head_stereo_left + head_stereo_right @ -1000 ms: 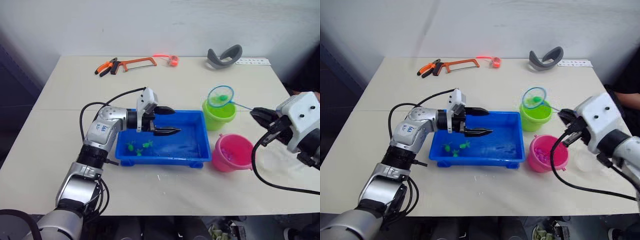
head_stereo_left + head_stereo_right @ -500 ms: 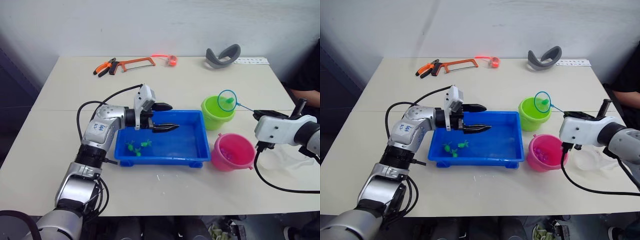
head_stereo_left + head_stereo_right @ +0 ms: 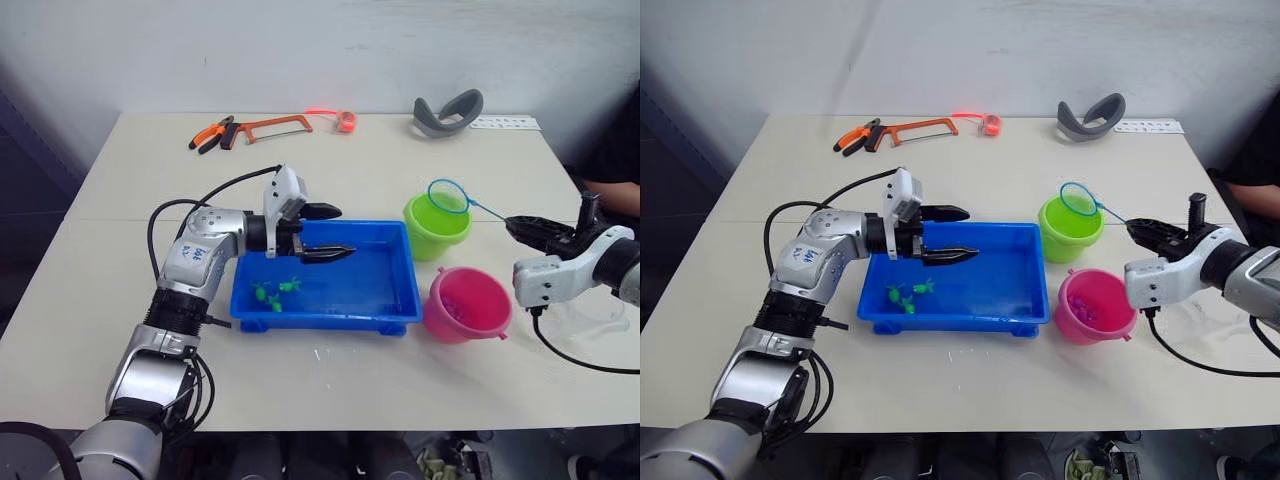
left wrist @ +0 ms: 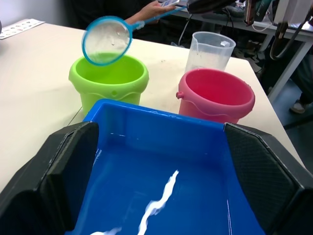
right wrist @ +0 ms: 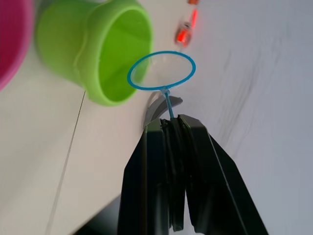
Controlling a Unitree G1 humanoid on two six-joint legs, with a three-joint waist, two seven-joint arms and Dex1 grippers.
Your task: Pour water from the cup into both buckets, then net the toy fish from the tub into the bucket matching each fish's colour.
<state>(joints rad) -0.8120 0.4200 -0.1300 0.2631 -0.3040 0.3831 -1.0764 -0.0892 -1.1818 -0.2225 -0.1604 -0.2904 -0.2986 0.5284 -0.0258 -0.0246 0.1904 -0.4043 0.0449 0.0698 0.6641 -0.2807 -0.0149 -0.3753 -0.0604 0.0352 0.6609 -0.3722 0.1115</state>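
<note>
While the right gripper [image 3: 527, 226] clamps the net [image 3: 449, 196] over the green bucket [image 3: 437, 227] (pink bucket [image 3: 466, 304] at five o'clock), the left gripper [image 3: 333, 231] hangs spread above the tub [image 3: 398, 304].

Glossy blue plastic tub [image 3: 400, 290], smooth plastic buckets [image 3: 433, 232], fine mesh net [image 4: 106, 40], matt table [image 3: 330, 390].

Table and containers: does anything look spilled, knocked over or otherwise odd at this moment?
Nothing looks spilled or tipped. The blue tub, green bucket and pink bucket all stand upright. The odd part is clutter unrelated to fishing along the far edge: pliers, a hacksaw and a grey curved item.
</note>
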